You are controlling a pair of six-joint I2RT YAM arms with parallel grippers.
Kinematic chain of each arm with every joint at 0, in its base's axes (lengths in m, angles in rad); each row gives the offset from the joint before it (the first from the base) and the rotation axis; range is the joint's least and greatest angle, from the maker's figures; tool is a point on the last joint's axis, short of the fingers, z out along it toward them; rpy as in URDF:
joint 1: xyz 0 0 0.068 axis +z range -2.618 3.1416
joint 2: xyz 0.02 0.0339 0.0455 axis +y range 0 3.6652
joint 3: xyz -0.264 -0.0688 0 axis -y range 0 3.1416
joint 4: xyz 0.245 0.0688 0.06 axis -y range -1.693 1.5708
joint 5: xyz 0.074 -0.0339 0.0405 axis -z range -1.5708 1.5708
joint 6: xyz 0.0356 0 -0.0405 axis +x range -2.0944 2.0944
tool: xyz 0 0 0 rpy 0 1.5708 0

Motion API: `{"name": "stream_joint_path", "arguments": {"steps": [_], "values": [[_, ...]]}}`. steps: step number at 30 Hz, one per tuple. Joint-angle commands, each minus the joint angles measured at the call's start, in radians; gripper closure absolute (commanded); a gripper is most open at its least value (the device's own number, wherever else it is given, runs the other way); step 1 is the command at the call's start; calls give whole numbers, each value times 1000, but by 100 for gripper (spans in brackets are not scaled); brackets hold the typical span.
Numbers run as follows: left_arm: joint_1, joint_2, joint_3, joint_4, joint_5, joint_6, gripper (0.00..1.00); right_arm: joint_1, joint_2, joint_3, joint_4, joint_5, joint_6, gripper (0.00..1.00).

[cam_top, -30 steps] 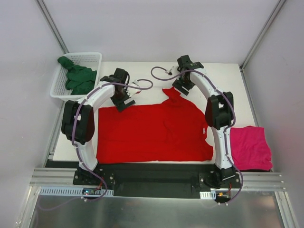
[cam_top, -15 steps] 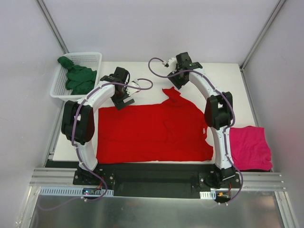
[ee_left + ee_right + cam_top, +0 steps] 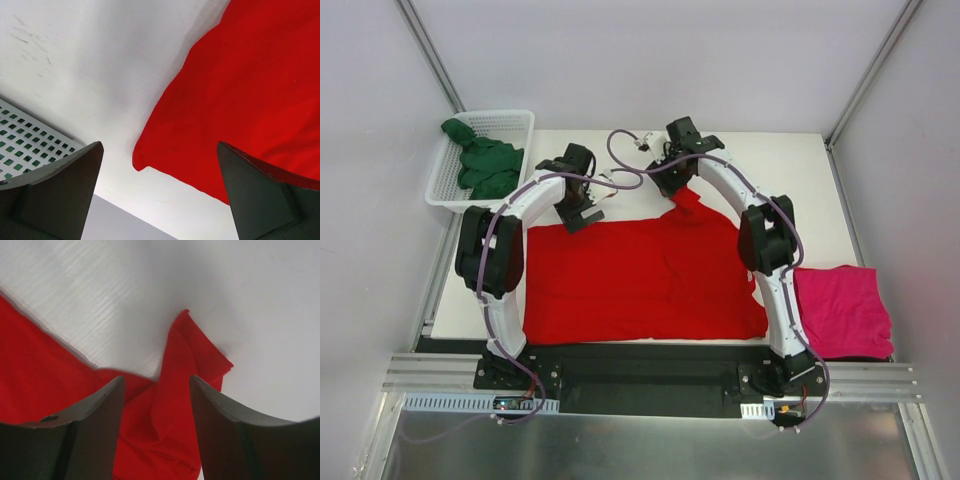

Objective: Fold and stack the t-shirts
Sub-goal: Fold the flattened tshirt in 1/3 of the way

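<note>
The white mesh basket (image 3: 506, 116) at the table's (image 3: 790, 170) far left is holding a crumpled dark green t-shirt (image 3: 485, 166). The red t-shirt (image 3: 640, 275) is lying spread flat mid-table, one sleeve bunching at its far edge. The magenta t-shirt (image 3: 845, 311) is lying folded at the near right. The left gripper (image 3: 159, 145) is hanging wide open over the red tee's corner. The right gripper (image 3: 156, 377) is hovering with jaws apart above the sleeve.

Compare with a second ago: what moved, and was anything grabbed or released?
The right hand swung leftward along the far side of the table; it sits over the bunched sleeve of the red t-shirt, jaws apart, gripping nothing. The left hand barely shifted, open at that shirt's far left corner. The pink t-shirt, green t-shirt and basket stayed put.
</note>
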Motion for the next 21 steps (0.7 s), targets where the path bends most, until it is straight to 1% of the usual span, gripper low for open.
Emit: {"name": "stream_joint_path", "arguments": {"steps": [1, 11, 21], "values": [[-8, 10, 43, -18, 4, -11, 1, 14, 46, 69, -29, -49, -19, 42], [-22, 45, 85, -17, 1, -3, 1, 16, 109, 84, 34, 67, -54, 42], [-28, 45, 74, -17, 1, 1, 1, 13, 128, 109, 89, 121, -60, 41]]}}
